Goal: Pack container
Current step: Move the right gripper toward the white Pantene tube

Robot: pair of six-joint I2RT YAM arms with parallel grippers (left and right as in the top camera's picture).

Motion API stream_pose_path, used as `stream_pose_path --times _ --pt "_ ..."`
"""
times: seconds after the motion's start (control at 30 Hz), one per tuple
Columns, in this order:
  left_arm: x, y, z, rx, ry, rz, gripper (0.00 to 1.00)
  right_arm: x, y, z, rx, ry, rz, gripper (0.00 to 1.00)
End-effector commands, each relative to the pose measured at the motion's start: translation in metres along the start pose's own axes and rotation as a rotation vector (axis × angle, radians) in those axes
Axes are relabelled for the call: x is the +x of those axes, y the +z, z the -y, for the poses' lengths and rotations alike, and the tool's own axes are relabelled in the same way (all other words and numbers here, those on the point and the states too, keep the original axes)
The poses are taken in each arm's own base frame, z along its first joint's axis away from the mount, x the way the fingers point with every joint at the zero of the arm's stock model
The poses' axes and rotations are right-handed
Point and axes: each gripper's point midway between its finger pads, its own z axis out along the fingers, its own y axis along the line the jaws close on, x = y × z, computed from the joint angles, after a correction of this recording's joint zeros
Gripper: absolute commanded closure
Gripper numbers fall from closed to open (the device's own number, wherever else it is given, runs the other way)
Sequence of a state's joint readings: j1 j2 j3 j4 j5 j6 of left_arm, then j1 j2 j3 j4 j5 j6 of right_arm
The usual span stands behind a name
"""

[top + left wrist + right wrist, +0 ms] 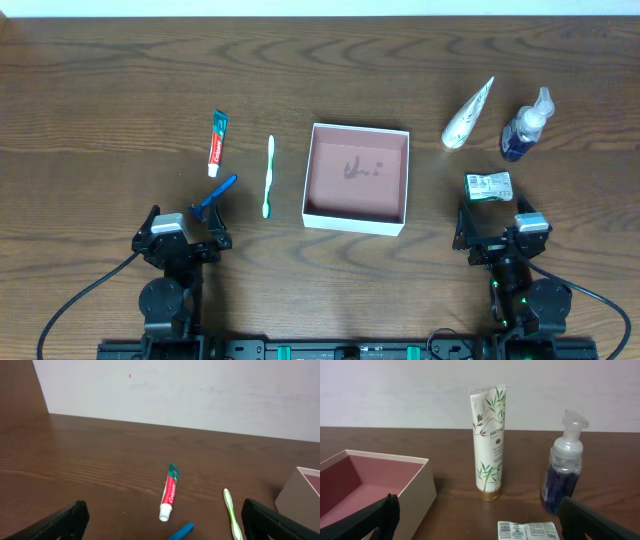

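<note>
1. The table (100, 100) is dark wood, with every item spread across it.
2. The container (340, 195) sits at the table's middle, between the 2 arms. Its pinkish floor holds nothing, so I judge packing has not begun. The step in hand is choosing a first item.
3. The left gripper (187, 228) hangs near the table's front edge with its fingers spread wide and nothing between them. The right gripper (495, 228) does the same on its side.
4. The Pantene tube (488, 445) is on the right side, beyond the container's right wall.
5. The pump bottle (563, 472) stands upright just beside the tube. It would probably need a grip around its body, and it could tip.
6. The toothbrush (268, 178) lies lengthwise just left of the container.
7. The toothpaste (217, 143) lies further left, its cap toward the left arm.
8. The blue razor (214, 198) lies at an angle, nearest the left gripper. It looks like the left arm's likeliest first pick, which calls for lowering the fingers astride its thin handle.
9. The small packet (488, 186) lies flat, right in front of the right gripper. That makes it the easy right-side start.
</note>
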State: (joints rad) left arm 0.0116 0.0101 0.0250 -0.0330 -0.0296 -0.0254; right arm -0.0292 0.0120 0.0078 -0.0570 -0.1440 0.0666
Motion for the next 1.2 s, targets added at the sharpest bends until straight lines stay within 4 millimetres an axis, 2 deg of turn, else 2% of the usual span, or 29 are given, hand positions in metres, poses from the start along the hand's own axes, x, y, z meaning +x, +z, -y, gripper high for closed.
stream_pose_path --times 0.0,0.37,0.53,0.8,0.97,1.17 --pt "0.018 0.001 -0.005 -0.021 0.011 -0.050 0.02 0.000 0.000 0.003 0.014 -0.027 0.002 0.01" --pt "0.018 0.001 -0.005 -0.021 0.011 -0.050 0.02 -0.009 0.000 0.000 0.000 -0.019 0.038 0.01" --pt "0.018 0.001 -0.005 -0.021 0.011 -0.050 0.02 -0.027 -0.005 -0.026 -0.148 -0.031 0.096 0.01" --pt "0.018 0.001 -0.005 -0.021 0.011 -0.050 0.02 -0.060 -0.009 -0.032 -0.165 -0.005 0.074 0.01" --pt "0.018 0.001 -0.005 -0.021 0.011 -0.050 0.02 -0.084 0.002 -0.036 -0.184 -0.003 -0.017 0.01" --pt "0.018 0.001 -0.005 -0.021 0.011 -0.050 0.02 -0.104 0.029 -0.043 -0.236 0.026 -0.160 0.01"
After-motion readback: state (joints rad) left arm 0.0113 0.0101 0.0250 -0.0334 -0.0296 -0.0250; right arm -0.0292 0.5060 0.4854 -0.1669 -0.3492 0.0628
